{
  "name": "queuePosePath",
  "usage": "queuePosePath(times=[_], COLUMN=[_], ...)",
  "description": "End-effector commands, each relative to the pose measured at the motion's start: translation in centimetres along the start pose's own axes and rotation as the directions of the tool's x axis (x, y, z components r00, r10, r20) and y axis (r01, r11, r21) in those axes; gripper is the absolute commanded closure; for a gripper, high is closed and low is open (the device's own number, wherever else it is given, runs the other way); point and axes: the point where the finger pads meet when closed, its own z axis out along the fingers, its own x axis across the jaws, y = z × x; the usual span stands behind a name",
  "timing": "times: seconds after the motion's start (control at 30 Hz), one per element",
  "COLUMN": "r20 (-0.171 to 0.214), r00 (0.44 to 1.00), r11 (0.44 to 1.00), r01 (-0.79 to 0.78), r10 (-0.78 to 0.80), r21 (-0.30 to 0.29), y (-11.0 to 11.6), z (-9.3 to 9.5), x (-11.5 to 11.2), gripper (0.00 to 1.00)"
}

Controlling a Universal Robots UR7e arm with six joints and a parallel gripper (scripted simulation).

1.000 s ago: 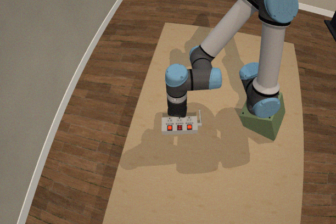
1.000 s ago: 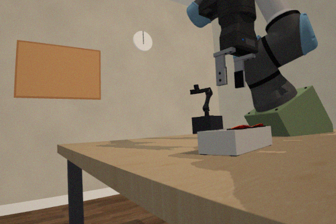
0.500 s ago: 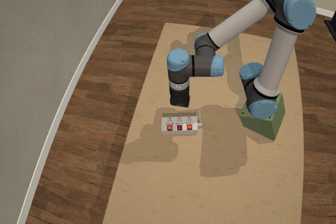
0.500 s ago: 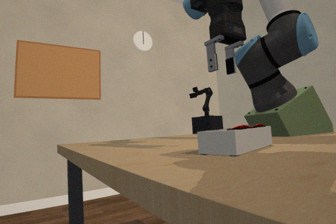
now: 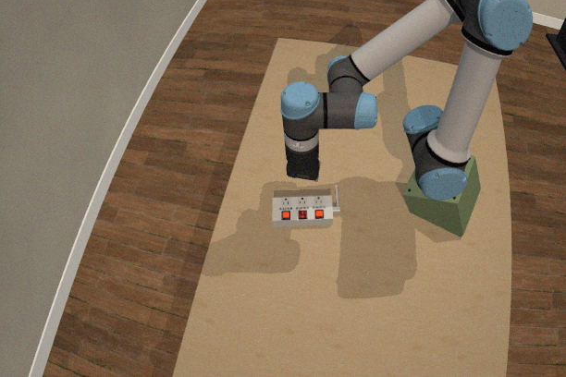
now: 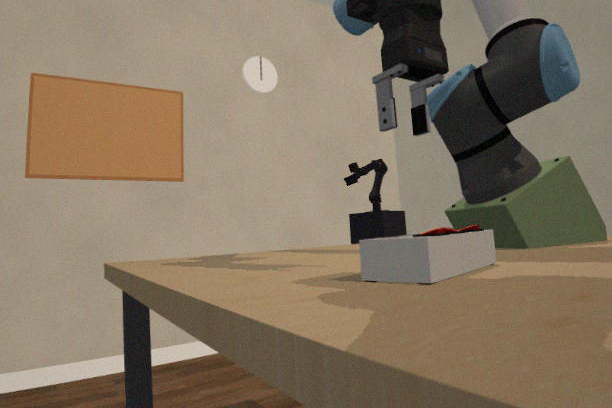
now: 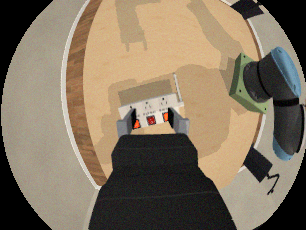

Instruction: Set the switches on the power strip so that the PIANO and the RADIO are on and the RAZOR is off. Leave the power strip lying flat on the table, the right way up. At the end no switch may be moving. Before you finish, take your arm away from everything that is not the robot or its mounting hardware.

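A white power strip [image 5: 301,210] [image 6: 425,254] [image 7: 152,110] lies flat on the wooden table, the right way up. It has three red rocker switches in a row. The left switch [image 5: 286,215] and the right switch [image 5: 319,213] glow bright orange-red. The middle switch [image 5: 302,214] looks darker red. The labels above the switches are too small to read. My gripper [image 6: 404,120] [image 7: 152,114] is open and empty. It hangs well above the strip and points straight down. In the wrist view the strip shows between the two fingers.
The arm's green base block [image 5: 445,203] [image 6: 540,208] stands to the right of the strip. A short grey cable stub [image 5: 336,198] sticks out at the strip's right end. A small black stand with a camera arm [image 6: 375,213] is beyond the table.
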Motion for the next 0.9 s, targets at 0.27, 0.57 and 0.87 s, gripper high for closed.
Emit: queuePosePath(times=[0.27,0.57,0.87], r20=[0.001,0.0,0.0], r00=[0.985,0.915,0.696], r11=[0.985,0.915,0.696], r01=[-0.174,-0.404,-0.718], r10=[0.174,0.404,0.718], r21=[-0.001,-0.001,-0.001], y=[0.6,1.5,3.4], z=[0.6,1.6,3.5], x=[-0.6,-1.4,-2.6], gripper=[0.0,0.0,0.0])
